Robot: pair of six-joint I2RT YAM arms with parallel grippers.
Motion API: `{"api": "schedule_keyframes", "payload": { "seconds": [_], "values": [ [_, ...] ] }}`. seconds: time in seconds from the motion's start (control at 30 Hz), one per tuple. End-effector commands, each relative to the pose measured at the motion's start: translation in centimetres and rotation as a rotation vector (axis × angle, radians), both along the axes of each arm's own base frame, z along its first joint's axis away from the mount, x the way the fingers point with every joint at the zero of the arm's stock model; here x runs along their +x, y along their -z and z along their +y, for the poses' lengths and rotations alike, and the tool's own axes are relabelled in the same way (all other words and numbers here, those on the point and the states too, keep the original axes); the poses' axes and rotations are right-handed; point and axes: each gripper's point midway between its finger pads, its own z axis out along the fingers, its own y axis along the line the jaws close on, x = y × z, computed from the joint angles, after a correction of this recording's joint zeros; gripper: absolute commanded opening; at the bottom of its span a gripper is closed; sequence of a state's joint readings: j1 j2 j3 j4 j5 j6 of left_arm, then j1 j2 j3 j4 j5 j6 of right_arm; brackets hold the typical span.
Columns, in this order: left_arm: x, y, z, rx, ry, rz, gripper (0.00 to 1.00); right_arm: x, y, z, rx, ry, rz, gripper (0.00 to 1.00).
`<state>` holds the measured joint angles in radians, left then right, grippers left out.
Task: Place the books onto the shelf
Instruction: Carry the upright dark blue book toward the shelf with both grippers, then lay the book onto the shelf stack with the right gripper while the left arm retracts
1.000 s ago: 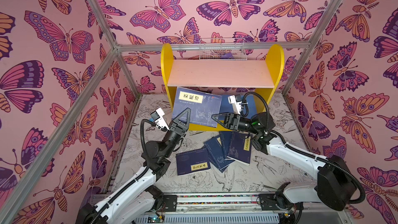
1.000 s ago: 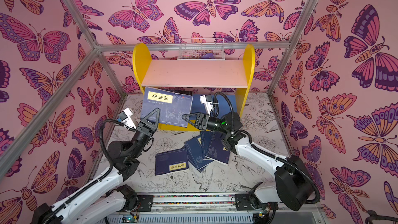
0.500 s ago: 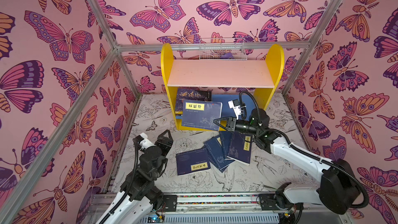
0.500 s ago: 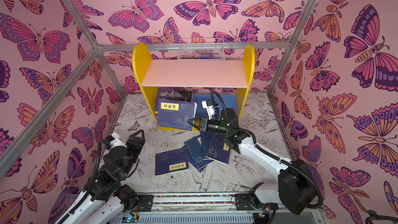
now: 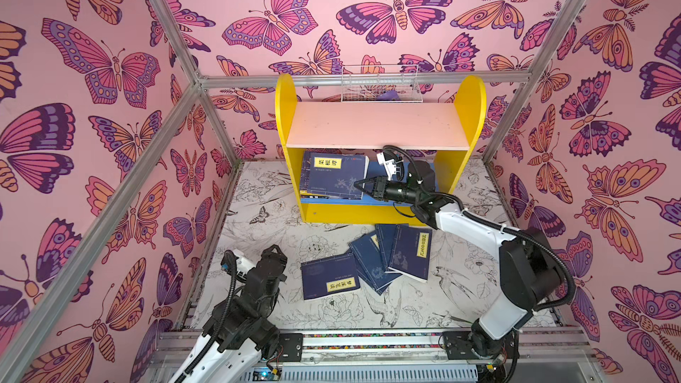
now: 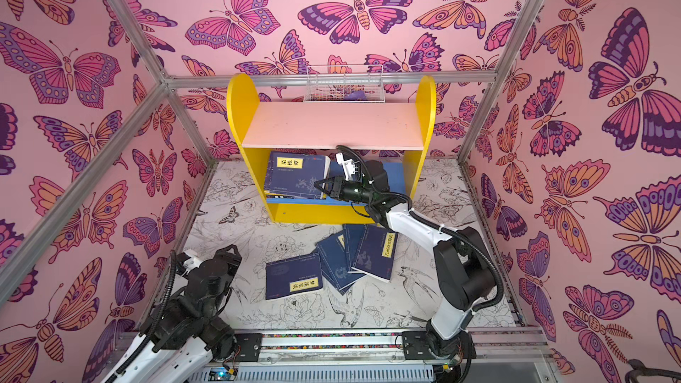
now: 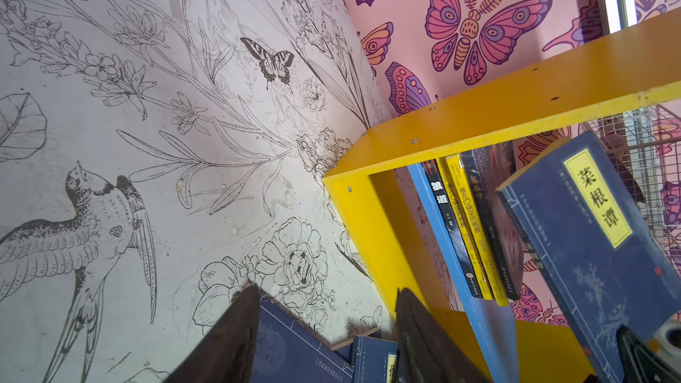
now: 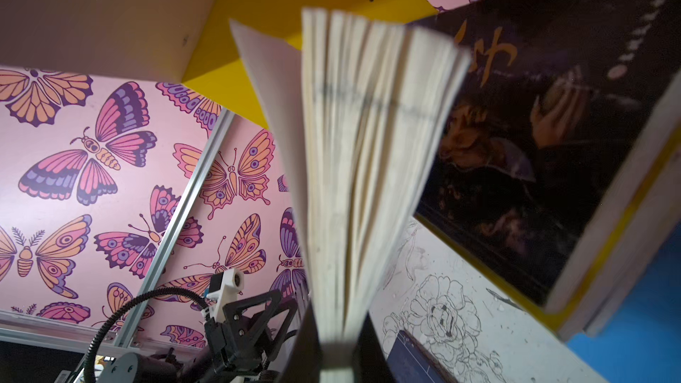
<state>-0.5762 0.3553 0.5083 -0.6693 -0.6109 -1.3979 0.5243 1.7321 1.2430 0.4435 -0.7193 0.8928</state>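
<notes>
**Right arm seating a navy book on the lower board**

I read the right gripper [image 5: 360,186] as clamped on the navy book [image 5: 333,176], pinching it at the edge nearest the arm; in the right wrist view the page block [image 8: 368,149] fans out directly ahead of the closed jaws. The book leans, tilted rather than upright, over the books already lying flat at the far side of the shelf [image 5: 368,211] from this gripper. Its long axis runs roughly in line with the gripper's reach.

The left gripper [image 7: 324,340] has its jaws apart and holds nothing; it sits low, well clear of the shelf, near the books left on the floor [image 5: 368,263].

My judgement: the next move is a push straight ahead from the right gripper to lay the book flat, then release. The left arm is nearer the floor pile.
</notes>
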Motion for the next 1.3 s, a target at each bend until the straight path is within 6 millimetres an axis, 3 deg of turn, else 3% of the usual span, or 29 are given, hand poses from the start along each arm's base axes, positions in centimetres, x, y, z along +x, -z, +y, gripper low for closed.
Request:
{"api": "schedule_keyframes", "payload": {
  "seconds": [0.0,0.3,0.7,0.8,0.87,0.97,1.17,1.27],
  "values": [
    [-0.4,1.5,0.6,0.035,-0.021,0.046,0.61,1.3,-2.9,0.8,0.057,-0.026,-0.042,0.00],
    [-0.4,1.7,0.6,0.037,-0.018,0.052,0.62,3.2,-2.0,2.4,0.037,-0.065,0.047,0.00],
    [-0.4,1.8,0.4,0.025,-0.012,0.054,0.62,5.4,-0.7,2.6,0.005,0.000,0.086,0.05],
    [-0.4,1.9,0.3,0.019,-0.008,0.056,0.62,6.1,-0.4,2.4,-0.007,0.037,0.093,0.24],
    [-0.4,2.0,0.2,0.016,-0.007,0.061,0.62,6.4,-0.6,2.2,-0.019,0.065,0.090,0.46],
    [-0.4,2.0,0.1,0.009,-0.007,0.061,0.62,6.7,-1.0,1.7,-0.047,0.109,0.072,0.64],
    [-0.3,2.0,0.0,0.008,-0.007,0.065,0.62,6.3,-1.6,0.6,-0.122,0.175,0.042,0.87],
    [-0.1,2.1,-0.2,0.007,-0.001,0.069,0.62,6.1,-1.4,0.0,-0.190,0.210,0.017,0.89]
  ]
}}
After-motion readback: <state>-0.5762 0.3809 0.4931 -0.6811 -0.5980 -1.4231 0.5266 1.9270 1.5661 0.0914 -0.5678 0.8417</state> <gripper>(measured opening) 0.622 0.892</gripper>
